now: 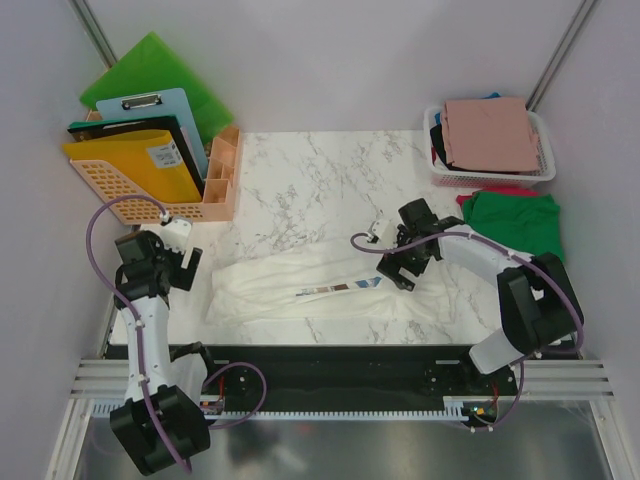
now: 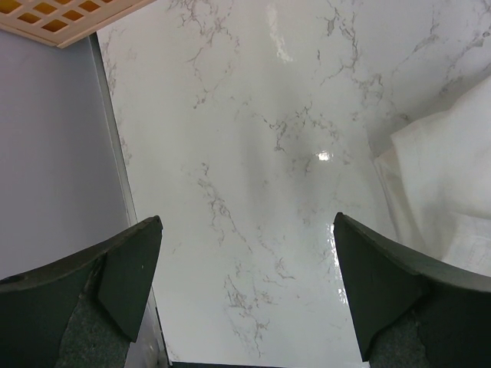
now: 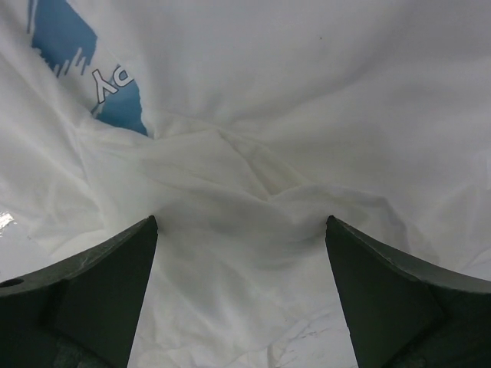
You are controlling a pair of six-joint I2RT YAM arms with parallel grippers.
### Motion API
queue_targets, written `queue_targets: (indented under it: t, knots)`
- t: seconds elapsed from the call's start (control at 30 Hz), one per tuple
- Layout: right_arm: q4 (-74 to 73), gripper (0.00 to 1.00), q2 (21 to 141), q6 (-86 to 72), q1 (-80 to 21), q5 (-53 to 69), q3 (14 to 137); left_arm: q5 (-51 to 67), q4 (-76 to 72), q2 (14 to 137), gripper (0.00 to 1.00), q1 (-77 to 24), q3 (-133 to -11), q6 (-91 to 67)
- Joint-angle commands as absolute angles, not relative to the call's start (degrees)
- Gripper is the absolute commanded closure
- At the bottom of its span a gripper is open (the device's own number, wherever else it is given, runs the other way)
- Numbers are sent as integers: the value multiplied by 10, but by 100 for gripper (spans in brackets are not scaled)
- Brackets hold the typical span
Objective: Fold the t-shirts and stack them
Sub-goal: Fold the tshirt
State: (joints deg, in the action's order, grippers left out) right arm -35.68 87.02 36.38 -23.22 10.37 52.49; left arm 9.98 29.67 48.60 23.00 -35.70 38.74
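A cream-white t-shirt [image 1: 300, 285] lies crumpled along the table's near half, its blue print showing in the right wrist view [image 3: 77, 46]. My right gripper [image 1: 392, 272] is open right over the shirt's right part, its fingertips [image 3: 142, 238] pressing on the cloth [image 3: 245, 192]. My left gripper [image 1: 170, 262] is open and empty over bare marble left of the shirt; the shirt's edge [image 2: 453, 192] shows at its right. A green t-shirt [image 1: 515, 222] lies at the right edge. A dusty-pink t-shirt [image 1: 490, 135] tops the white basket [image 1: 436, 176].
A peach plastic organizer [image 1: 215, 180] with clipboards and green and yellow folders [image 1: 150, 70] stands at the back left. Red cloth [image 1: 505, 190] peeks out by the green shirt. The table's left edge and grey wall [image 2: 54, 153] are close to my left gripper.
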Motion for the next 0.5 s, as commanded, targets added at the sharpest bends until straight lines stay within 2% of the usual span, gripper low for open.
queue_targets:
  t: [0.0, 0.3, 0.47]
  knots:
    - [-315, 2, 903, 360, -220, 98, 535, 103, 281, 481, 0, 229, -360, 413]
    - [-294, 2, 1015, 370, -188, 108, 594, 100, 281, 474, 0, 229, -351, 423]
    - [-326, 2, 1119, 359, -188, 127, 740, 103, 282, 469, 0, 229, -346, 414]
